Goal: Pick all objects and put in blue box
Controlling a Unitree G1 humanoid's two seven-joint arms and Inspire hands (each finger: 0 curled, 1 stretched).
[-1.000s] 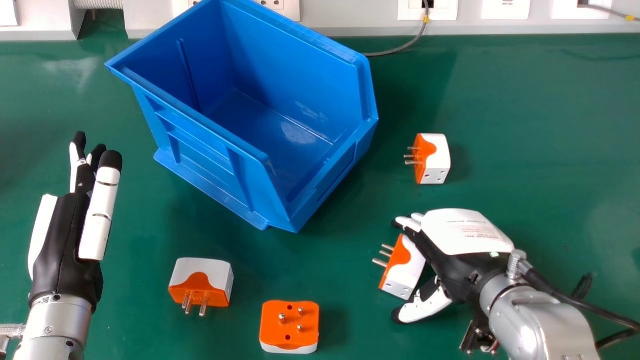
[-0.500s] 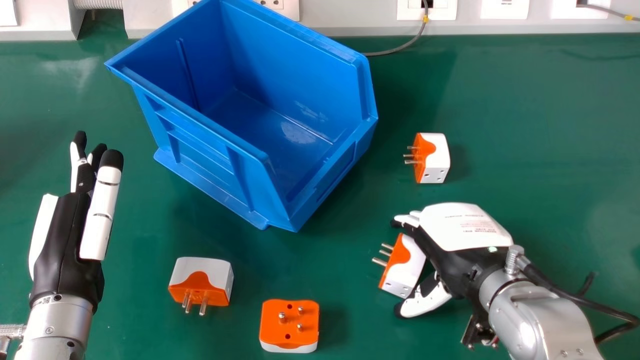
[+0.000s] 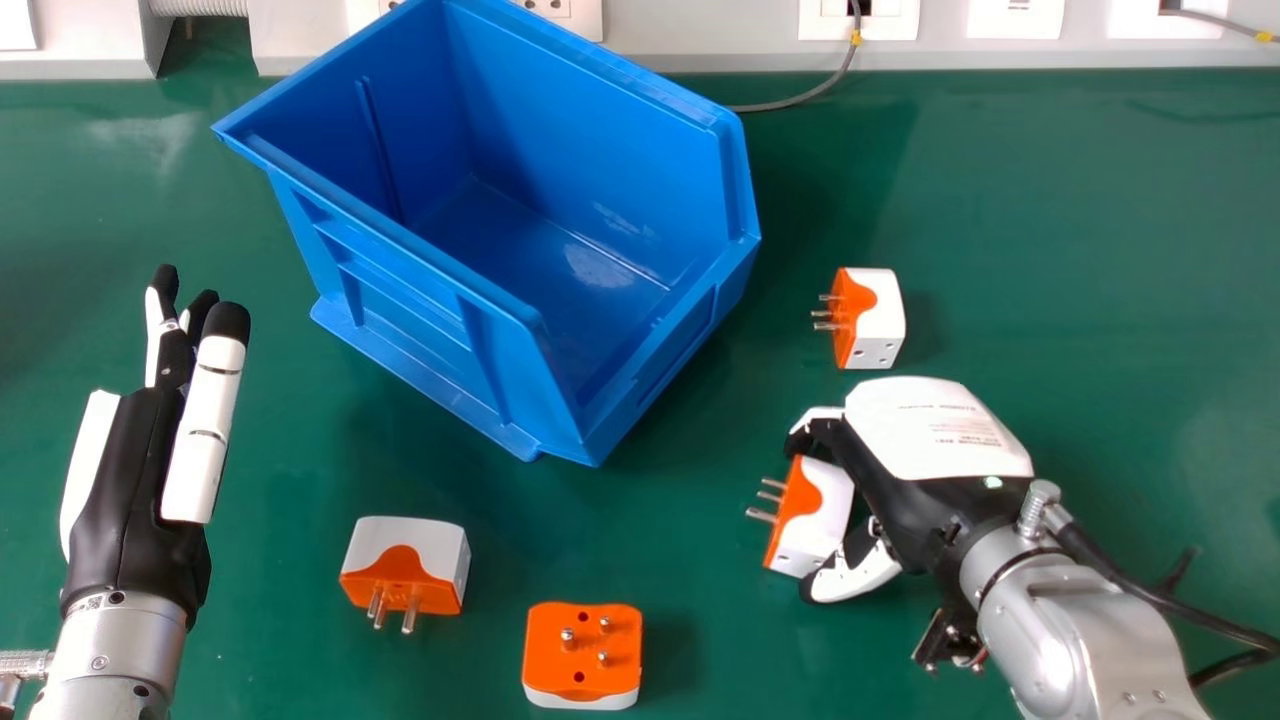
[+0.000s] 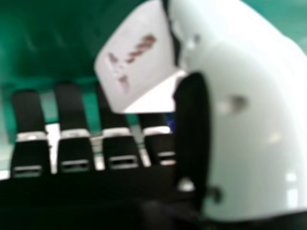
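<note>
My right hand [image 3: 880, 490] is curled round a white-and-orange plug adapter [image 3: 822, 515], fingers at its far side and thumb at its near side, prongs pointing left. In the right hand view the thumb of my right hand [image 4: 249, 124] lies against the white adapter [image 4: 139, 57]. Beyond that hand stands another adapter [image 3: 875, 320]. Two more lie nearer: one [image 3: 425, 545] with prongs facing the front, one [image 3: 585, 655] with prongs up. The blue box [image 3: 440, 270] is empty inside. At the left, my left hand [image 3: 135, 480] is held with straight fingers, touching nothing.
The green table [image 3: 1080, 250] extends on both sides of the box. Wall sockets [image 3: 858, 20] and a grey cable [image 3: 800, 98] run along the back edge. A black cable [image 3: 1150, 600] hangs by the right wrist.
My right hand has moved slightly away from the front edge, its thumb and fingers closing on the adapter. That adapter has shifted and turned a little. The left hand has stayed still.
</note>
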